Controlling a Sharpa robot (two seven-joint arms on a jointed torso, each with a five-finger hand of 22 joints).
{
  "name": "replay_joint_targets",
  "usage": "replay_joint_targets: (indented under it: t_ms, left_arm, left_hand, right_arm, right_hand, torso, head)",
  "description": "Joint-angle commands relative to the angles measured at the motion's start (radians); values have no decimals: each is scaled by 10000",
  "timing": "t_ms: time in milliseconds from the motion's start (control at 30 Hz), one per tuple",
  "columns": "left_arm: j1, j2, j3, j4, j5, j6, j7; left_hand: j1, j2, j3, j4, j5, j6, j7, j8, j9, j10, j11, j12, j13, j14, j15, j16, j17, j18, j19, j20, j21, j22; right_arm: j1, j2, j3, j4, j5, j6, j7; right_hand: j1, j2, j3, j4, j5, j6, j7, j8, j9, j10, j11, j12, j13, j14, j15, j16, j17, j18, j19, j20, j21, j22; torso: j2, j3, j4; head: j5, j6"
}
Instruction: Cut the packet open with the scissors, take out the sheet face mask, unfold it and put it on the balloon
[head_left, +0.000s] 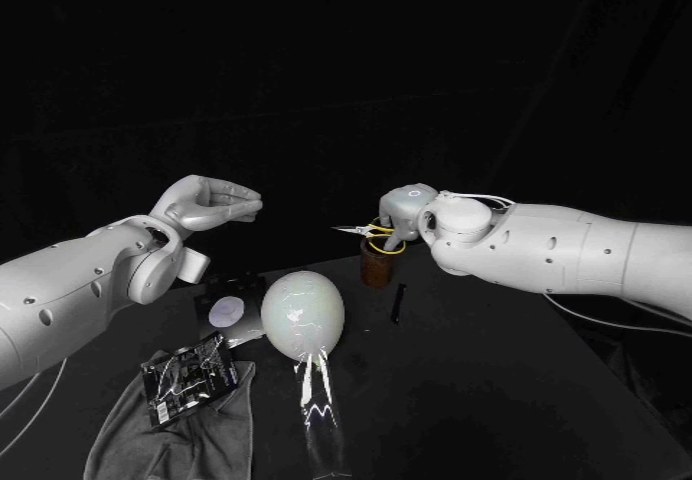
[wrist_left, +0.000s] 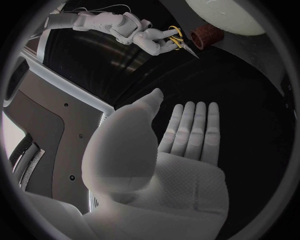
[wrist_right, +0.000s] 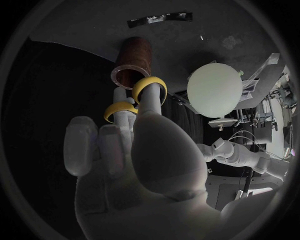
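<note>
My right hand (head_left: 405, 214) is raised above the brown cup (head_left: 378, 265) and holds the yellow-handled scissors (head_left: 368, 230), blades pointing toward my left hand. Fingers pass through the yellow handle rings (wrist_right: 136, 98), just above the cup's mouth (wrist_right: 132, 67). The left wrist view also shows that hand (wrist_left: 150, 40) with the scissors (wrist_left: 179, 41). My left hand (head_left: 211, 205) hangs in the air on the left, empty; its fingers (wrist_left: 195, 131) lie straight, side by side. The pale balloon (head_left: 303, 314) stands mid-table. The shiny packet (head_left: 188, 376) lies on a grey cloth (head_left: 173, 430), front left.
A black box with a white round patch (head_left: 231, 311) sits just left of the balloon. A thin black stick (head_left: 398, 303) lies right of it. A glinting clear strip (head_left: 317, 400) runs from under the balloon toward the table's front.
</note>
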Motion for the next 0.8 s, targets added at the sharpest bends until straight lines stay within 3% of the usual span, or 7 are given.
replay_joint_targets:
  t_ms: [33,233,333,467,667,800]
  left_arm:
    - [163,-82,8,-46,-668,104,121]
    - [429,-217,2,-100,-817,-57,93]
    - [561,-244,-1,-183,-872,-72,58]
    - [781,-211,-9,-311,-1115,-2,-36]
    - [1024,-113,-14,-368,-1332,79,-216]
    - [1140,51,-17,-490,-1605,155,-397]
  left_hand:
    - [121,17,-133,9,-26,-55,39,-48,-18,-114,11,-36,2,-156,43,-91,-45,2,-160,9,-97,-15]
    - [238,72,-372,78,-26,-83,88,-59,-33,-232,63,-29,4,-414,122,-219,-150,-139,-523,20,-291,-18]
    - [290,93,-477,106,-25,-103,107,-69,-41,-279,83,-29,4,-496,148,-229,-189,-208,-1015,24,-391,-48]
    - [343,132,-682,183,-26,-121,109,-79,-54,-318,65,-18,8,-29,44,28,-105,-72,-254,-2,-168,71]
    - [400,194,-1016,333,-28,-135,97,-83,-68,-358,78,-16,8,-322,116,-160,-203,-148,-448,18,-288,10]
    - [416,235,-1326,486,-28,-222,84,-125,-94,-479,101,-42,-4,-533,174,-237,-288,-251,-1127,21,-426,-47]
  right_arm:
    - [-29,564,9,-637,-716,357,221]
    - [-12,1477,16,-1555,-995,316,217]
    - [6,1899,19,-1950,-1161,241,177]
    - [29,2402,31,-2374,-1475,54,61]
    - [93,2832,60,-2750,-1676,-258,-15]
    - [150,2991,75,-2801,-1720,-432,31]
  right_hand:
    - [1898,2018,1123,-1094,-53,52,9,38,6,1079,-881,7,-11,576,-376,48,22,-54,53,-10,56,1471]
    - [1910,2019,1127,-1098,-52,50,12,31,7,1078,-880,-4,-18,578,-377,47,22,-59,71,-11,75,1483]
    - [1919,2021,1131,-1102,-51,49,13,26,8,1079,-879,-12,-22,584,-377,49,38,-62,78,-12,83,1488]
    - [1929,2023,1136,-1106,-49,50,15,20,9,1082,-879,-20,-27,587,-377,50,47,-62,82,-12,85,1490]
    - [1936,2024,1141,-1108,-49,52,16,17,10,1087,-878,-25,-30,601,-377,63,105,-96,180,-13,206,1562]
    - [1937,2024,1141,-1108,-49,53,16,16,11,1088,-878,-27,-31,602,-377,63,106,-104,202,-13,233,1579]
  torso:
    - [84,8,52]
    - [297,-30,119]
    - [403,-46,148]
    - [593,-67,192]
    - [812,-85,230]
    - [949,-98,248]
  head:
    - [190,75]
    - [435,263]
    - [477,305]
    - [570,425]
    - [580,559]
    - [583,641]
